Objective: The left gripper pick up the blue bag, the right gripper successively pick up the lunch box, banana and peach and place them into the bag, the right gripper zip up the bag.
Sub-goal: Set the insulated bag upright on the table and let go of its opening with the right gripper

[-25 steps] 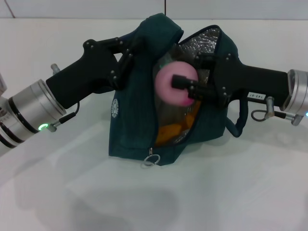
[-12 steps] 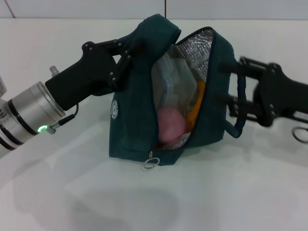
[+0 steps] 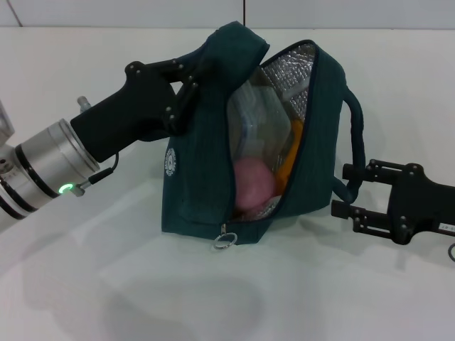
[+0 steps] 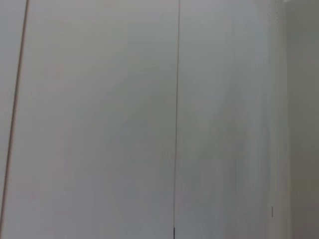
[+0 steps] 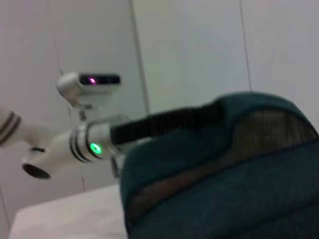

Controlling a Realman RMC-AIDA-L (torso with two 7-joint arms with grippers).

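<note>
table: white, glossy; I see the bag's shadow on it
zipper pull: at the bag's near bottom edge
right gripper: fingers apart, holding nothing, low beside the bag's strap
bag: unzipped, upright on the table
peach: inside, low
lunch box: inside, above the peach
left gripper: clamped on the bag's top
wall: pale panels, thin seams
</note>
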